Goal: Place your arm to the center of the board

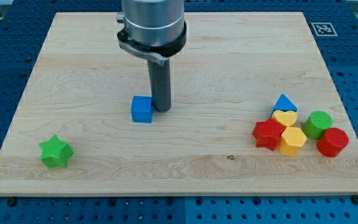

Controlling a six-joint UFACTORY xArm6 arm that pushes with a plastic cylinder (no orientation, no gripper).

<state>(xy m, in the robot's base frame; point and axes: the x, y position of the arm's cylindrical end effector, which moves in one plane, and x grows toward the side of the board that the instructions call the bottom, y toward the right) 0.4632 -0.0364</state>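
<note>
My tip [161, 109] rests on the wooden board [92, 68] slightly left of its middle. A blue cube [142, 109] sits right beside the tip on its left, touching or almost touching it. The rod rises to the grey arm body [152, 25] at the view's top.
A green star block [56, 151] lies at the lower left. At the lower right is a tight cluster: a blue triangle [284, 102], a yellow heart [284, 117], a red star [268, 134], a yellow hexagon [292, 141], a green cylinder [319, 124], a red cylinder [333, 142].
</note>
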